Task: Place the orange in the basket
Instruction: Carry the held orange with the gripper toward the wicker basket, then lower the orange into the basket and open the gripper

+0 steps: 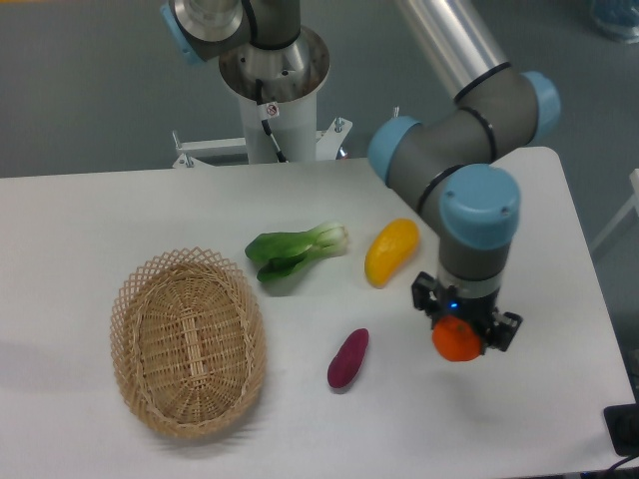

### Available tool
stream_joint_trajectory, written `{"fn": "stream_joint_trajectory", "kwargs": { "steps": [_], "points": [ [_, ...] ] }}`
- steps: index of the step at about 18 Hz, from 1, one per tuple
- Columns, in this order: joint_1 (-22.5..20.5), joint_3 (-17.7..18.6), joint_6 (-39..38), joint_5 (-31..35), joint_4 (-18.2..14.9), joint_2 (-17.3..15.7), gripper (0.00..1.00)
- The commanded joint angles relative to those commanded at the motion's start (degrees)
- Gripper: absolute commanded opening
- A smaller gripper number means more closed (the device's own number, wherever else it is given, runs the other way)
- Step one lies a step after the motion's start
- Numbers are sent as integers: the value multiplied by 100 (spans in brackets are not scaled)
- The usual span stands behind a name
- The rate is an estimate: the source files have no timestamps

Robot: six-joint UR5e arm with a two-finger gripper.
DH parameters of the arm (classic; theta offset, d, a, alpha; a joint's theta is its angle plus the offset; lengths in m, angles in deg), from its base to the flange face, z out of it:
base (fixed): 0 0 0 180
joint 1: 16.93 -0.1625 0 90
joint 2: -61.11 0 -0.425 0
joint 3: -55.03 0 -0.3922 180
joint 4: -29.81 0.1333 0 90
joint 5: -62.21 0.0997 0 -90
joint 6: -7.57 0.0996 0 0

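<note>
The orange (456, 340) is a small bright round fruit held between the fingers of my gripper (461, 337), at the right side of the white table. The gripper is shut on it and seems to hold it well above the tabletop, with a faint shadow below. The basket (188, 342) is a large oval tan wicker basket lying at the front left of the table, far to the left of the gripper. The basket is empty.
A yellow-orange mango-shaped fruit (390, 251) lies just left of the arm's wrist. A green bok choy (295, 251) lies at the table's middle. A purple eggplant-like piece (348, 359) lies between gripper and basket. The robot base (272, 90) stands at the back.
</note>
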Motion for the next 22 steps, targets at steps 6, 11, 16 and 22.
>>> {"fn": "stream_joint_trajectory", "kwargs": {
  "steps": [6,11,16,22],
  "points": [
    [633,211,-694,0,26,-88,67],
    [1248,308,-1363,-17,53,-36,67],
    [1749,422,-1627,-9,175,0,67],
    [2224,940,-1707,26,588,-70,67]
  ]
}}
